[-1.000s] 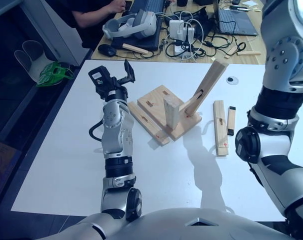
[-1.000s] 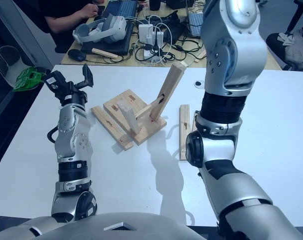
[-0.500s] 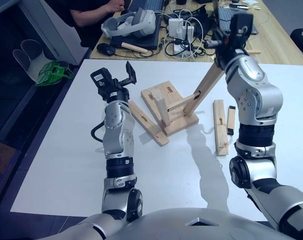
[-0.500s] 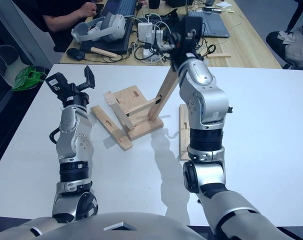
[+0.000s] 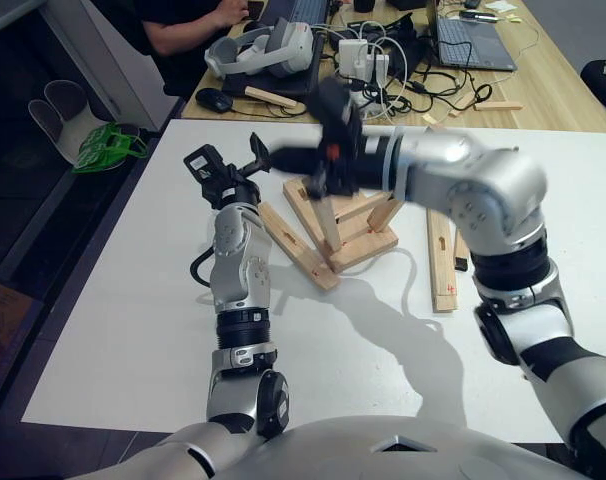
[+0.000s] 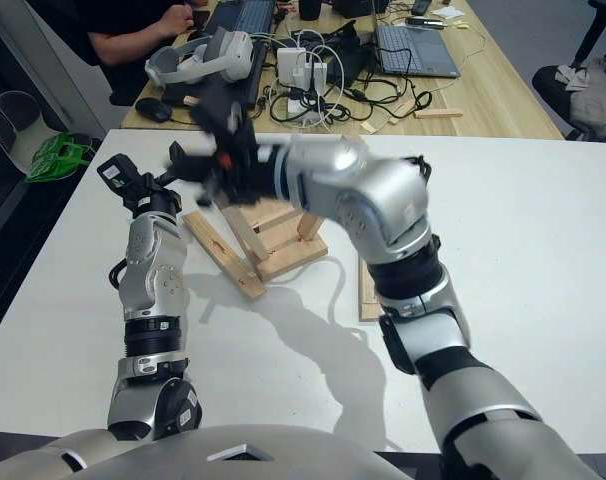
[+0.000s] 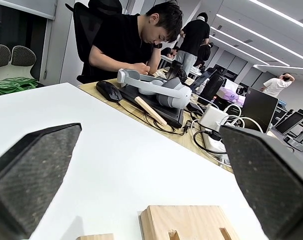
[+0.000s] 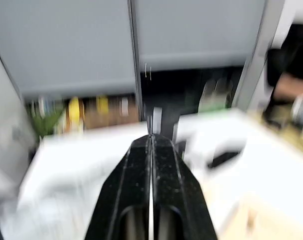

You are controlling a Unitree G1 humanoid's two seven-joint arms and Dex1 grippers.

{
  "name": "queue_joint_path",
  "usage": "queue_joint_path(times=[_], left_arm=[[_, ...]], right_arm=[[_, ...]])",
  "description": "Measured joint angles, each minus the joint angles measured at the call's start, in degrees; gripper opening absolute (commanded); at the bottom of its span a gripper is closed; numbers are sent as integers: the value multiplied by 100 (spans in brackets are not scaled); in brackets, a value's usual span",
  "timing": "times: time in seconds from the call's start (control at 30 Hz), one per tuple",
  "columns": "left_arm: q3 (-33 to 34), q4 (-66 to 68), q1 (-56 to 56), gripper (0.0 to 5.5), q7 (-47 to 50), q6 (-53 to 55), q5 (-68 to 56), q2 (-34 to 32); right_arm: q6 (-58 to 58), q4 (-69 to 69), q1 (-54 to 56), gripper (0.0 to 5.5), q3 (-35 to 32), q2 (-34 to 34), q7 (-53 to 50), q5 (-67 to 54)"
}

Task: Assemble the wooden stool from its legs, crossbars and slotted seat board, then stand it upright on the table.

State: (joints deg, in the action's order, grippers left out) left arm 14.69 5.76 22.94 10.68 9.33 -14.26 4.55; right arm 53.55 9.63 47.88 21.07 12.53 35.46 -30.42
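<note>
- Hovering over the half-built stool (image 5: 355, 232) on the white counter (image 5: 113, 300), the right tool (image 8: 151, 145) has its fingers clenched together with nothing between them.
- The left tool (image 5: 251, 160) is released, pads wide apart, and raised just beside the stool.
- A loose slotted bar (image 5: 295, 247) lies near the left tool; a second bar (image 5: 440, 255) lies well apart from both tools.

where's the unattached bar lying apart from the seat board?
Head views: the loose bar lies flat on the table on the robot's right, just right of the seat board and not touching it.
</note>
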Motion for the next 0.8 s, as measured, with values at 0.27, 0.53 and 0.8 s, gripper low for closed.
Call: queue_joint_path(times=[0.27, 0.53, 0.8], left_arm=[[2, 19, 4, 511, 24, -33, -57, 24], [36, 186, 40, 511, -13, -77, -149, 18], [781, 778, 329, 511, 170, -268, -913, 123]], right_arm=[[-975, -188, -484, 3, -26, -211, -272, 496], [-2363, 25, -949, 3, -143, -76, 468, 779], [-3258, -150, -939, 3, 286, -204, 1009, 1289]])
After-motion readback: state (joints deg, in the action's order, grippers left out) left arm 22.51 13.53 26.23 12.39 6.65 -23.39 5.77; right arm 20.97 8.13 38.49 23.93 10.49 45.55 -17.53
